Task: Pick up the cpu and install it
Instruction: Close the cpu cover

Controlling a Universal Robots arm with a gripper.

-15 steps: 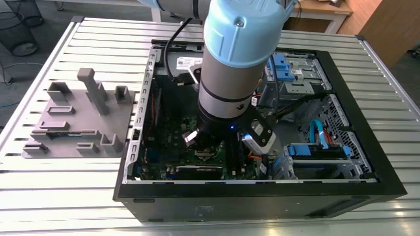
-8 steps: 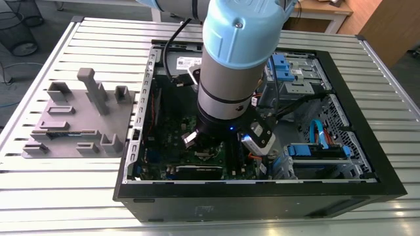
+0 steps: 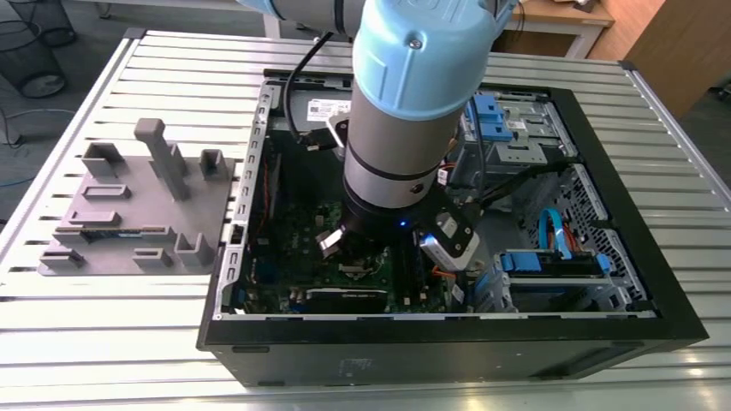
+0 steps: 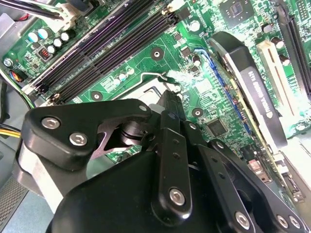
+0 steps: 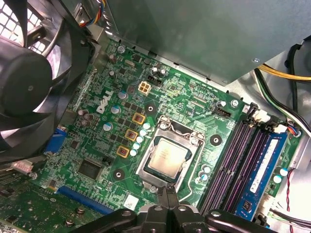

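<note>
The cpu (image 5: 166, 156), a flat square chip with a silvery top, lies inside the silver-framed socket (image 5: 193, 143) on the green motherboard (image 5: 97, 145) in the first wrist view. My gripper (image 5: 168, 193) is shut, its black fingers pressed together with nothing between them. Its tip hangs just off one edge of the socket, above the board. In the second wrist view the gripper (image 4: 170, 102) points down at the socket frame (image 4: 146, 87), and its body hides the chip. In the exterior view the arm (image 3: 400, 128) reaches down into the open computer case (image 3: 639, 282).
Memory slots (image 5: 238, 160) and a blue memory stick (image 5: 265, 170) run beside the socket. A black fan (image 5: 29, 82) and a graphics card (image 4: 252, 82) stand close by. Cables (image 5: 282, 92) cross one corner. A grey fixture plate (image 3: 137, 205) lies on the table at the exterior view's left.
</note>
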